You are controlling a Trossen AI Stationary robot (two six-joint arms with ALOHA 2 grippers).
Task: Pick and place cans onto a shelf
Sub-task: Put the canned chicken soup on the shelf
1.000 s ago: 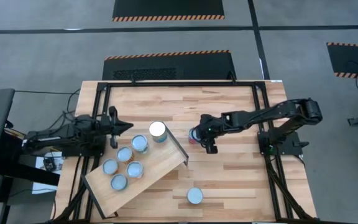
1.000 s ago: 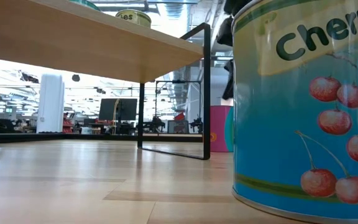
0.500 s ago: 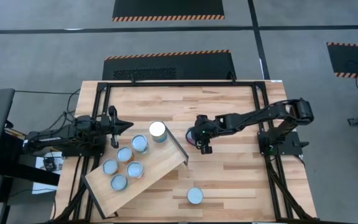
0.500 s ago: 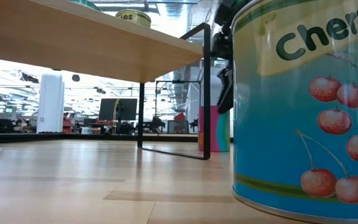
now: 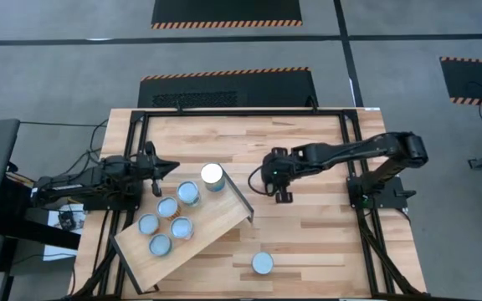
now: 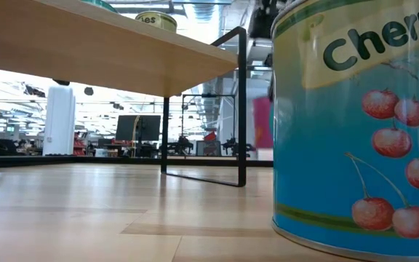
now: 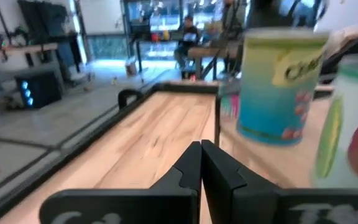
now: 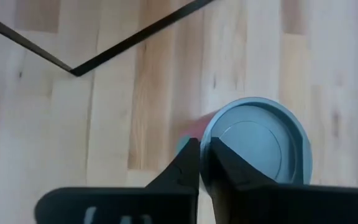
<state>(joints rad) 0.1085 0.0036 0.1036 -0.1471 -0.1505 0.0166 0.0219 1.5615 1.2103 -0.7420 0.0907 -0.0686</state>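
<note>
Hovering over the table, right pincer (image 8: 199, 163) (fingers nearly together) pinches the can's (image 8: 258, 142) rim.

You're in a robotics lab or workshop hall: grey concrete floor (image 5: 57, 75) with hazard-striped black mats (image 5: 226, 12), a black-framed wooden bench (image 5: 308, 234), and beyond it monitors (image 6: 138, 127), equipment racks and a seated person (image 7: 186, 38).

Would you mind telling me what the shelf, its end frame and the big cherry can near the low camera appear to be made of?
The shelf looks like light, unpainted wood: pale planks with visible grain and a matte finish. Its end frame seems to be thin black metal bar, probably painted. The cherry can looks like a metal tin with a glossy printed label; the metal itself is visible at the rims.
</note>
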